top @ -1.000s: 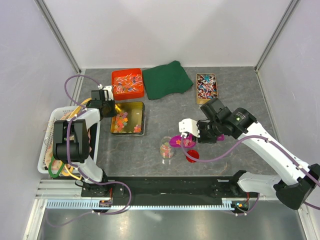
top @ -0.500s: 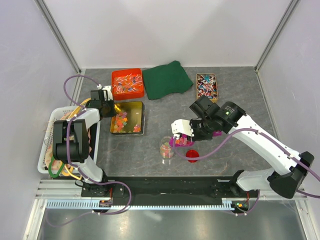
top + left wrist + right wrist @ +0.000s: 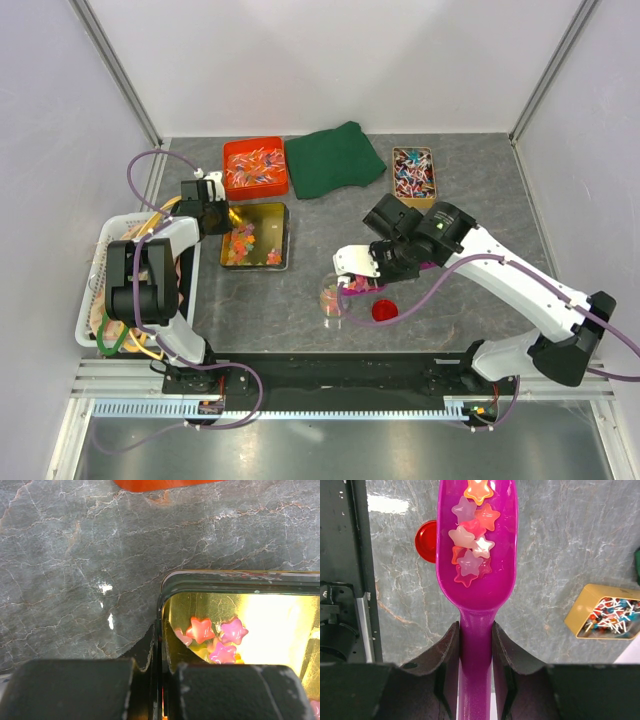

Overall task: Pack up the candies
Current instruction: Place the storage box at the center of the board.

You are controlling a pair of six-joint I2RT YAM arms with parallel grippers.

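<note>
Clamping one purple scoop [image 3: 475, 540] by its handle in the right gripper [image 3: 475, 630], jaws partly open around it, carrying roughly nine star candies [image 3: 470, 555] level at one clear jar [image 3: 334, 299], probably for tipping in. One red lid [image 3: 425, 541] lying beside. Farther off, pinching one gold tin [image 3: 240, 580] by its rim in the tightly closed left gripper [image 3: 159, 650], likely steadying it, more candies lying inside.

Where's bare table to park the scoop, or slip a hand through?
Bare: the stretch between gold tray and tan sweet box, below the green cloth; also the near strip between white basket and jar. Crowded: jar, red lid and the right gripper's loaded scoop sit bunched.
</note>
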